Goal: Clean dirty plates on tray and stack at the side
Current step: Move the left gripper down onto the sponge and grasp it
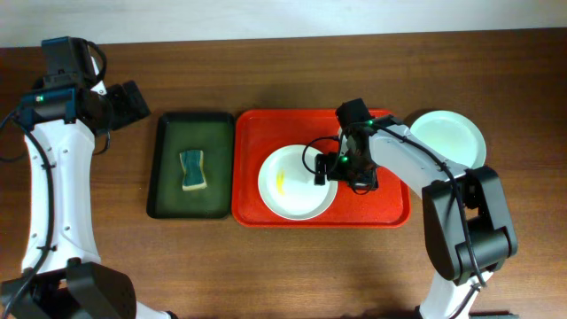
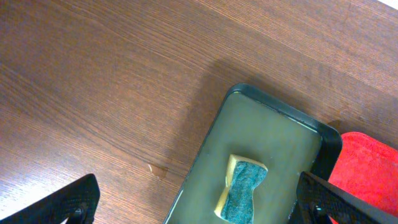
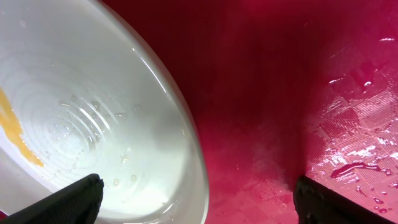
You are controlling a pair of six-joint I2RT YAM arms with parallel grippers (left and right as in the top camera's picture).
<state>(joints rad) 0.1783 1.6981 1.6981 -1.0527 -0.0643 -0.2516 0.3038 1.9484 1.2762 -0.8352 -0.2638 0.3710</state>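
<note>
You had the right gripper (image 3: 199, 193) spread apart astride the smeared round white plate (image 3: 93, 93) in the red plastic tray (image 1: 390, 190), likely to steady it; left gripper (image 2: 196, 193) gaped empty

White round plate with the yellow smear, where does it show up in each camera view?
Overhead: the white round plate sits at centre, on the bright red rectangular plastic tray.
Left wrist: not in it.
Right wrist: the plate fills the left half.
Shared landmark: the red tray, in all three views.
</note>
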